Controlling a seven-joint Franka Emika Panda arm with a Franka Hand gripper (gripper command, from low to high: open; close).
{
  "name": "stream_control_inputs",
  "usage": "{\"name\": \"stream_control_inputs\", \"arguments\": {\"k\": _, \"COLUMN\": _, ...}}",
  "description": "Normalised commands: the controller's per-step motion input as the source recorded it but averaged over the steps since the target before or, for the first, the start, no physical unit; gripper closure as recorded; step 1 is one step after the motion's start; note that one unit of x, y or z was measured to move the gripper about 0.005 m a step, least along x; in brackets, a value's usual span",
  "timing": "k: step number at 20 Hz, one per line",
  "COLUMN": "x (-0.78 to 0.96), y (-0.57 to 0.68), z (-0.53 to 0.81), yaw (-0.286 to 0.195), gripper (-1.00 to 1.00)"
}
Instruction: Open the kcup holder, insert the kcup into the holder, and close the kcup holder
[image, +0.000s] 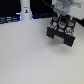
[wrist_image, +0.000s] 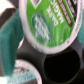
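Ext. view: holder (image: 61, 31) sits on pale desk (image: 30, 60) at approx 2 o'clock from centre, open, pods showing in its slots. Arm above it; tool (image: 62, 20) right over holder. White robot base at 11 o'clock, well apart. Wrist view: kcup (wrist_image: 48, 24), green top, pinched between teal fingers (wrist_image: 11, 34), over an empty dark slot (wrist_image: 62, 65).
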Motion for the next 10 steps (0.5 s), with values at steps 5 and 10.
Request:
{"name": "stream_control_inputs", "arguments": {"k": 5, "x": 0.43, "y": -0.06, "z": 0.54, "yaw": 0.094, "gripper": -1.00}}
{"name": "stream_control_inputs", "arguments": {"k": 10, "x": 0.48, "y": -0.31, "z": 0.46, "yaw": 0.073, "gripper": -1.00}}
